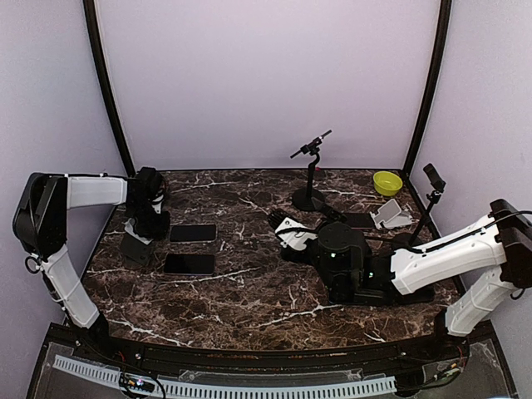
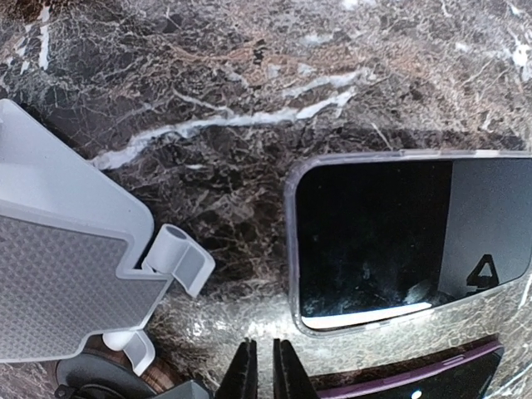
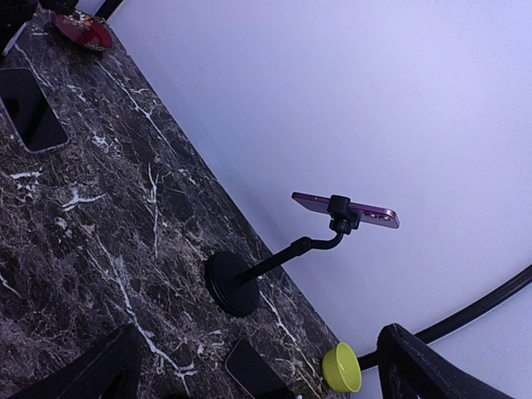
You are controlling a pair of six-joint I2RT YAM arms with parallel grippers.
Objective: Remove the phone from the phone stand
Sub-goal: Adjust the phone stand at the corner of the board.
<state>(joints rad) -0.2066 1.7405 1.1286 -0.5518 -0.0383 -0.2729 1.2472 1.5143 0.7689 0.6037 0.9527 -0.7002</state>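
A purple phone (image 3: 345, 209) is clamped at a tilt at the top of a black phone stand (image 3: 233, 283) with a round base; in the top view the phone (image 1: 312, 147) and the stand (image 1: 309, 198) are at the back middle. My right gripper (image 3: 258, 374) is open and empty, well above the table in front of the stand's base, and shows in the top view (image 1: 287, 229) too. My left gripper (image 2: 264, 370) is shut on nothing, at the far left (image 1: 137, 229), between a grey stand (image 2: 58, 258) and a flat phone (image 2: 407, 241).
Two dark phones (image 1: 193, 233) (image 1: 189, 263) lie flat at the left, next to the grey stand (image 1: 135, 247). A yellow bowl (image 1: 387, 183), a white stand (image 1: 391, 214) and a black tripod (image 1: 431, 199) are at the back right. Another phone (image 3: 253, 370) lies near the stand's base.
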